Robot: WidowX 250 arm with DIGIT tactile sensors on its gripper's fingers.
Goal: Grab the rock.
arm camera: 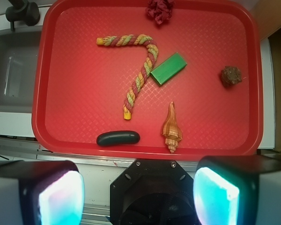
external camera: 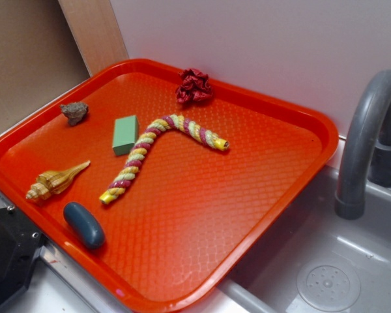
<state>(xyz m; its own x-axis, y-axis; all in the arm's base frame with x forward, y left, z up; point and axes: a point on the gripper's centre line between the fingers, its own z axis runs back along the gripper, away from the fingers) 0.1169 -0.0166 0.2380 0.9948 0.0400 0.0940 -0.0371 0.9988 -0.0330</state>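
Hovering off tray (arm camera: 37,93) | jaws wide apart, empty | rock (arm camera: 230,76) untouched

A red tray (external camera: 316,127) holds a green block (external camera: 125,134), braided rope (external camera: 158,151), seashell (external camera: 54,182), blue oval (external camera: 84,224) — beside a grey sink (external camera: 352,261).

The rock (external camera: 74,112) (arm camera: 230,76) was a small, lumpy grey-brown stone w/ jagged edges, smaller than the green block (external camera: 125,134). It lay flat on the red tray (external camera: 202,195), near the tray's rim about midway along one short side, apart from the block, nothing touching it.
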